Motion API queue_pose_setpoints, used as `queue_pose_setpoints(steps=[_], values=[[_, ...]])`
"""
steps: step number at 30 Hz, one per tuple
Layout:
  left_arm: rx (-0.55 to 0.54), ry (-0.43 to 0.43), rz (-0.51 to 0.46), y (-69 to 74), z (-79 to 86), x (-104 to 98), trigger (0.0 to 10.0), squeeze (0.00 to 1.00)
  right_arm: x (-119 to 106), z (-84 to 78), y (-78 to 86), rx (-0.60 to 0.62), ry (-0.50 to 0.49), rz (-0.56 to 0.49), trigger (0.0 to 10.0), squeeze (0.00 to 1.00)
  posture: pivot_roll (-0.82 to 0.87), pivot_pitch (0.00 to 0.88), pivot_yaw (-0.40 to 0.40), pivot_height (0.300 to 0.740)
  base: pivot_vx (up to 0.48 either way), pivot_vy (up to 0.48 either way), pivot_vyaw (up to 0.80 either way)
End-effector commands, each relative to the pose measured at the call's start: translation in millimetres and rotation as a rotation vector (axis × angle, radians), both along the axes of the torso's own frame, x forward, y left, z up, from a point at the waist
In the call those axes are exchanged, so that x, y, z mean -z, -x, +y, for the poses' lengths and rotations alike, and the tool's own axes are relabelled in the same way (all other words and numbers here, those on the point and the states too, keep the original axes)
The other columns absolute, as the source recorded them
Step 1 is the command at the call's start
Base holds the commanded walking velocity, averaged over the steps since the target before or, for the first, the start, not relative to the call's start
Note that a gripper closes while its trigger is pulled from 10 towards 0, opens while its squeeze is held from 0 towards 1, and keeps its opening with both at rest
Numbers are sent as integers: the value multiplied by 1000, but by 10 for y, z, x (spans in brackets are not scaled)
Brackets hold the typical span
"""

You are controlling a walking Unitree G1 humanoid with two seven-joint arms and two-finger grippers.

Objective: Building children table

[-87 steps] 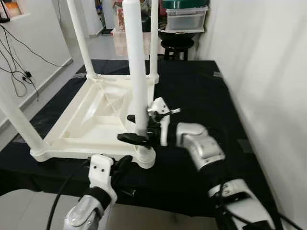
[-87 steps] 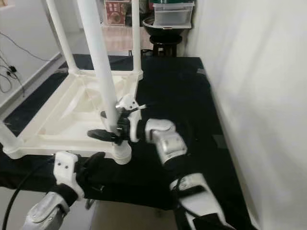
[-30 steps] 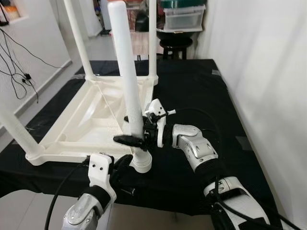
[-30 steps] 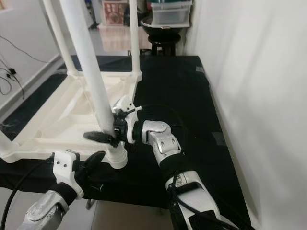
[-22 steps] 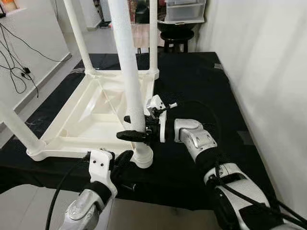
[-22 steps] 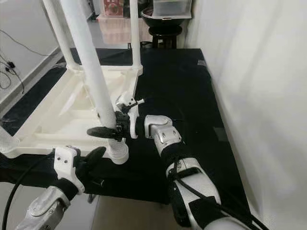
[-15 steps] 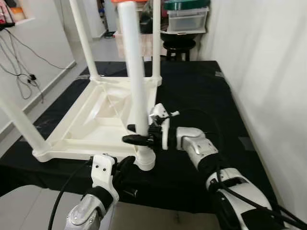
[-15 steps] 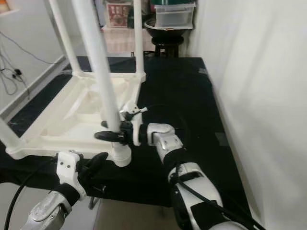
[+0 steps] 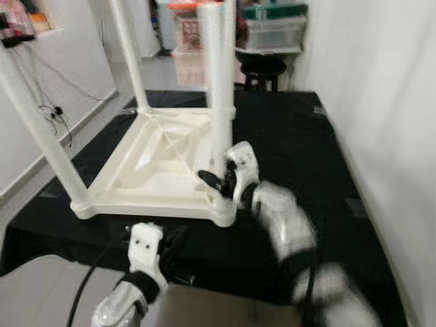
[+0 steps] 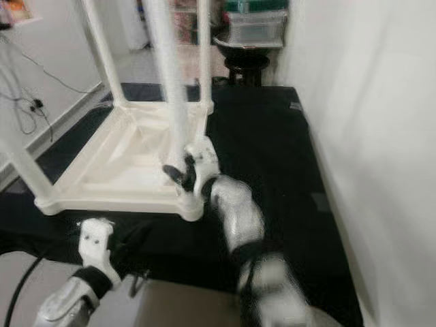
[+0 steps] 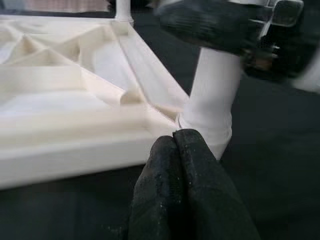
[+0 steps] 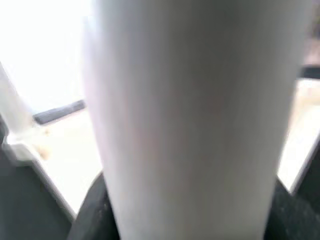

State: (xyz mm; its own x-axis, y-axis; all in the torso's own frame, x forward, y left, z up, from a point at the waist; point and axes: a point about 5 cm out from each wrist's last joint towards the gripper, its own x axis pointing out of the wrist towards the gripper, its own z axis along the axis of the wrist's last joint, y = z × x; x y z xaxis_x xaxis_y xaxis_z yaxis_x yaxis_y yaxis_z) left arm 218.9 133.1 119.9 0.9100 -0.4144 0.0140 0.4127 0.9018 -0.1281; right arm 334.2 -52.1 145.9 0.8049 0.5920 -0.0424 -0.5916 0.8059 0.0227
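A white children's table (image 9: 157, 153) lies upside down on a black cloth (image 9: 293, 136), its legs pointing up. My right gripper (image 9: 216, 182) is shut around the near right leg (image 9: 212, 82) just above the corner socket; the arm is blurred. In the right wrist view that leg (image 12: 190, 110) stands close between the black fingers (image 12: 92, 210). My left gripper (image 9: 174, 240) hovers low at the cloth's front edge, just below that same corner. Its fingers (image 11: 175, 150) are shut with nothing in them, pointing at the leg's base (image 11: 210, 105).
A white wall (image 9: 381, 102) runs close along the right. Behind the cloth stand a black stool (image 9: 262, 68) and stacked storage boxes (image 9: 276, 30). Cables (image 9: 51, 109) hang by the left wall. The cloth's front edge drops to the floor near my left arm.
The whole view has shifted with the camera. My right arm is now blurred and its wrist has turned while still holding the leg. The leg still stands upright.
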Motion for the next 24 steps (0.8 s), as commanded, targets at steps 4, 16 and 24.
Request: queue_pose_setpoints(steps=[4, 16, 24], values=[[10, 5, 5, 5, -10, -2, 10000, 0, 171, -155, -188, 97, -7, 144, 0, 0, -17, 5, 14, 740, 0, 0, 0], [4, 10, 4, -2, -14, -4, 10000, 0, -58, -91, -274, 69, 15, 116, 10000, 1000, -12, 1, 16, 740, 0, 0, 0], [2, 11, 2, -21, -23, -2, 10000, 0, -300, -4, -270, -477, -27, 24, 10000, 0, -4, 0, 9, 740, 0, 0, 0]])
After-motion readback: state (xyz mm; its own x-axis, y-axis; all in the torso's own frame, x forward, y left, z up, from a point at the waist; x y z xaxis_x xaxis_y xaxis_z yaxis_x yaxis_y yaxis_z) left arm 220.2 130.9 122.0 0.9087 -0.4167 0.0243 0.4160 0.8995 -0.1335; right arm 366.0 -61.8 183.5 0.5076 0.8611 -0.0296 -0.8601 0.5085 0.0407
